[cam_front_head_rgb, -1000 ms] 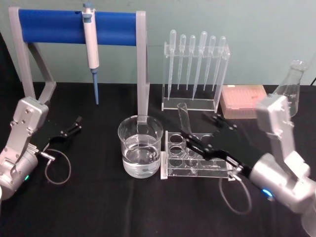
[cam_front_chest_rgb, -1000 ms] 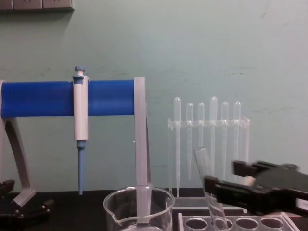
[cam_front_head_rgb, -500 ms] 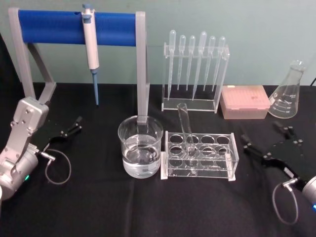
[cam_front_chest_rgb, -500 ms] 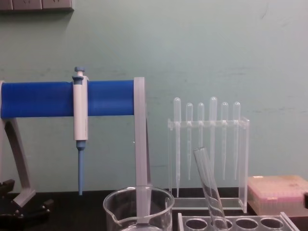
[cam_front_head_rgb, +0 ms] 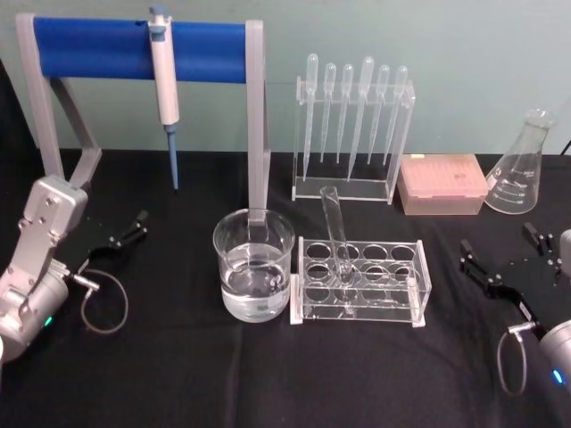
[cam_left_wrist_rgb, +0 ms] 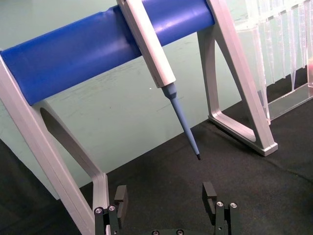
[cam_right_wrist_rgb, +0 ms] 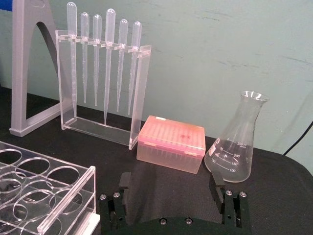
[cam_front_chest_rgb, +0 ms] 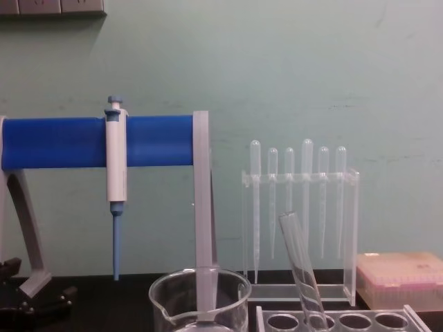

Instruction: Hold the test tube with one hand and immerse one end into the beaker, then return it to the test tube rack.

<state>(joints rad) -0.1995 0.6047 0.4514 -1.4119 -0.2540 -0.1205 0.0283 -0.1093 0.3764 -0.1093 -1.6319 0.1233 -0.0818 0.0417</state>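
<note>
You had the clear glass test tube point(cam_front_head_rgb: 336, 234) leaning in its clear plastic rack point(cam_front_head_rgb: 360, 282), beside the water-filled glass beaker point(cam_front_head_rgb: 253, 276); your black right gripper point(cam_front_head_rgb: 505, 266) sat spread and empty, well apart.

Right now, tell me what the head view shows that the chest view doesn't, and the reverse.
Head view alone: the right gripper, open and low at the right, the conical flask, and water in the beaker.
Chest view alone: grey wall boxes up top.
Both: the test tube leaning in the clear rack, the droppers, the pipette.
</note>
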